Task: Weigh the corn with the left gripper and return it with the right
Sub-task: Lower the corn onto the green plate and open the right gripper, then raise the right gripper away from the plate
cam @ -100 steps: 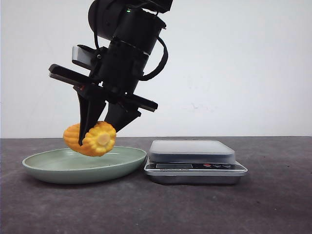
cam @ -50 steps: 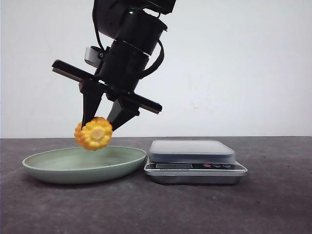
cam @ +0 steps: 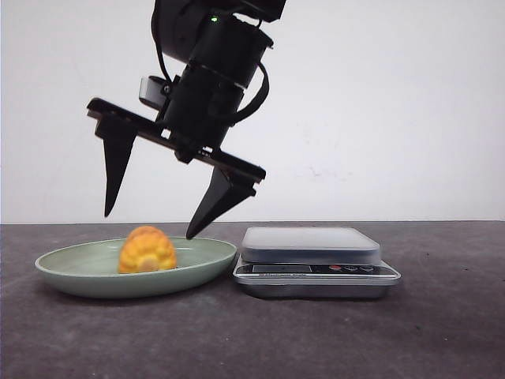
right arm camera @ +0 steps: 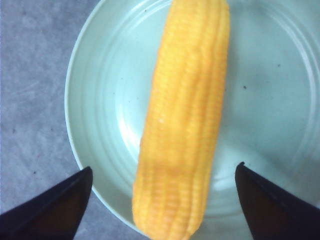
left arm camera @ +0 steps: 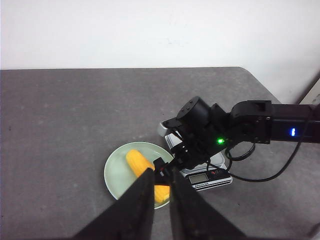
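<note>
The orange-yellow corn (cam: 147,251) lies on the pale green plate (cam: 79,275) left of the scale (cam: 312,243). My right gripper (cam: 148,224) hangs just above the corn, wide open and empty, one fingertip on each side. In the right wrist view the corn (right arm camera: 185,115) lies lengthwise between the spread jaws of the right gripper (right arm camera: 164,166), apart from both. My left gripper (left arm camera: 161,171) is high above the table, its fingers close together with nothing between them. From there the corn (left arm camera: 137,161) shows on the plate (left arm camera: 116,172), partly hidden by the fingers.
The silver kitchen scale (left arm camera: 207,177) stands right beside the plate, its platform bare. The right arm (left arm camera: 240,127) reaches in over the scale with cables hanging. The dark grey table (left arm camera: 60,125) ends near a white wall.
The right gripper was shut on the corn above the plate. It has opened wide, and the corn has dropped onto the plate.
</note>
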`<action>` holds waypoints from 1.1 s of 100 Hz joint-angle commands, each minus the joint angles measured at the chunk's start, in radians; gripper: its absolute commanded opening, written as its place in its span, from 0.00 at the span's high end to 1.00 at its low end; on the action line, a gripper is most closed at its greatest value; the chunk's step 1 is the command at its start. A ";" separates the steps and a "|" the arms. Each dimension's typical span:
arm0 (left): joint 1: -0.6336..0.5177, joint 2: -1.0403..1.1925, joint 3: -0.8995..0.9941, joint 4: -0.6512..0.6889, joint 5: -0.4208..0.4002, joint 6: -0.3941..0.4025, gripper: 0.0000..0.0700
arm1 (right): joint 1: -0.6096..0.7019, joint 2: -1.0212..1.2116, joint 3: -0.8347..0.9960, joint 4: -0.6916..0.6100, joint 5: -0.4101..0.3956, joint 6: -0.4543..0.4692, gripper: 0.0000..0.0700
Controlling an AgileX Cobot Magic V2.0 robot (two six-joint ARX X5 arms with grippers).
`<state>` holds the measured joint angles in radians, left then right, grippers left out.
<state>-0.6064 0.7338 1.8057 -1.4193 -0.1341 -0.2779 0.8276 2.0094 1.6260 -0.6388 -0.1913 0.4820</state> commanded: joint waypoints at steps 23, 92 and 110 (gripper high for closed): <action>-0.006 0.008 0.018 -0.035 0.000 -0.003 0.98 | 0.005 -0.309 0.025 0.021 0.245 -0.222 0.29; -0.006 0.008 0.010 -0.035 -0.061 0.052 0.98 | 0.008 -1.106 -0.126 -0.091 0.396 -0.483 1.00; -0.006 0.008 -0.011 -0.035 -0.068 0.049 0.98 | 0.008 -1.367 -0.460 0.227 0.329 -0.528 1.00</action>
<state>-0.6064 0.7338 1.7836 -1.4193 -0.1970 -0.2382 0.8246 0.7120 1.2663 -0.5148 0.1471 -0.0238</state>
